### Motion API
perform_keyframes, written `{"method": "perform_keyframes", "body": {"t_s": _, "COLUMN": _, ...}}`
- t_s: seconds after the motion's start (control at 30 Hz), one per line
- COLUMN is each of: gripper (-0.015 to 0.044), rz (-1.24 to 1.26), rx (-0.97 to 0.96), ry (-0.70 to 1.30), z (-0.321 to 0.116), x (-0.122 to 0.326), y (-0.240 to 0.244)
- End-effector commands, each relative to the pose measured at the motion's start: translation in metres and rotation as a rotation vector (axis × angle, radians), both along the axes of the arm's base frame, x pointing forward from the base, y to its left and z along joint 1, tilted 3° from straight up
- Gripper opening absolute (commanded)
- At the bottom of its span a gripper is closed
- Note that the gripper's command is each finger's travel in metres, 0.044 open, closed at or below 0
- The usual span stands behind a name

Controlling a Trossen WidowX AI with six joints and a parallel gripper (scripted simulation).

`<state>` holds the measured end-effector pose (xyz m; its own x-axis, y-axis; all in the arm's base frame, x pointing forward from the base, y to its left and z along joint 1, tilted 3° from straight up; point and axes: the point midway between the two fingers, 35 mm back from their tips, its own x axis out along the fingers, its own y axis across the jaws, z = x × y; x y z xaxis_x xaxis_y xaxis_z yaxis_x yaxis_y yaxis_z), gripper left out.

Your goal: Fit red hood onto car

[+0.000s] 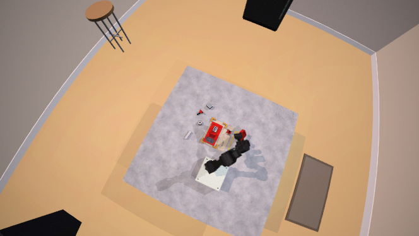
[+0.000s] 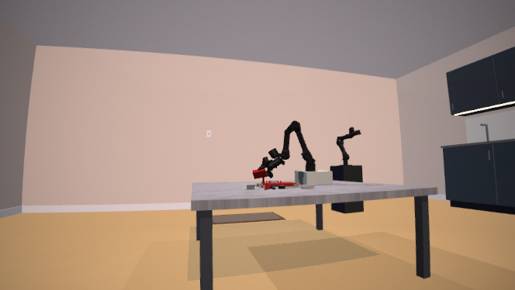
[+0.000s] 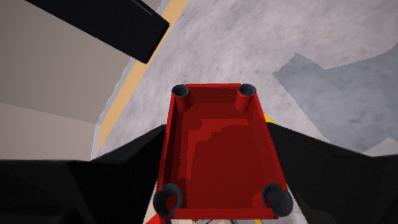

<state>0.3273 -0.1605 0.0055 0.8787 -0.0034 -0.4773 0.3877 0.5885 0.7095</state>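
The end effector [image 1: 241, 135] [image 2: 264, 173] [image 3: 215, 129] is gripping the red hood [image 1: 243, 134] [image 2: 258, 174] [image 3: 225, 160], its black fingers pressing in from both long sides. The hood is hanging above the tabletop [image 1: 164, 151] [image 2: 233, 203], well off the car chassis [image 1: 212, 135] [image 2: 285, 184], and is tilting in the exterior view. Its hollow underside and four dark-ringed corner bosses are facing the wrist camera.

The chassis is lying in its jig [image 1: 213, 119], with orange brackets standing at the corners and the engine block [image 1: 214, 129] sitting on the deck. In the top view, a small red-and-black part [image 1: 228, 132] is resting just beside the chassis, between it and the hood. On the chassis's opposite side, a pale bar [image 1: 188, 135] and a small round part [image 1: 199, 123] are lying near it; another red-and-black piece [image 1: 200, 112] and a grey square block [image 1: 209, 106] [image 2: 250, 187] are lying beyond its engine end. The black arm [image 1: 228, 158] [image 2: 295, 126] is reaching from a white base block [image 1: 209, 184] [image 2: 322, 177] near the chassis's other end.
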Motion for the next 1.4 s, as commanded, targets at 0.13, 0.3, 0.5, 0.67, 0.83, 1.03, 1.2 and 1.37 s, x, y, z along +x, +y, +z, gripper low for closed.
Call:
{"method": "perform_keyframes", "body": {"t_s": 0.13, "gripper": 0.0, "rz": -0.122, "rx": 0.233, "ry": -0.001, "z": -0.0006, "x": -0.0001, "y": 0.0006}}
{"method": "perform_keyframes", "body": {"t_s": 0.3, "gripper": 0.0, "rz": -0.195, "rx": 0.367, "ry": -0.001, "z": -0.0006, "x": -0.0001, "y": 0.0006}}
{"method": "perform_keyframes", "body": {"t_s": 0.5, "gripper": 0.0, "rz": -0.283, "rx": 0.53, "ry": -0.002, "z": -0.0006, "x": -0.0001, "y": 0.0006}}
{"method": "perform_keyframes", "body": {"t_s": 0.67, "gripper": 0.0, "rz": -0.357, "rx": 0.665, "ry": -0.002, "z": -0.0006, "x": -0.0001, "y": 0.0006}}
{"method": "perform_keyframes", "body": {"t_s": 0.83, "gripper": 0.0, "rz": -0.431, "rx": 0.801, "ry": -0.002, "z": -0.0007, "x": -0.0001, "y": 0.0006}}
{"method": "perform_keyframes", "body": {"t_s": 1.03, "gripper": 0.0, "rz": -0.484, "rx": 0.898, "ry": -0.002, "z": -0.0008, "x": -0.0001, "y": 0.0006}}
{"method": "perform_keyframes", "body": {"t_s": 1.2, "gripper": 0.0, "rz": -0.551, "rx": 1.021, "ry": -0.002, "z": -0.0021, "x": -0.0005, "y": 0.0006}}
{"method": "perform_keyframes", "body": {"t_s": 1.37, "gripper": 0.0, "rz": -0.621, "rx": 1.151, "ry": -0.002, "z": -0.0044, "x": -0.0012, "y": 0.0005}}
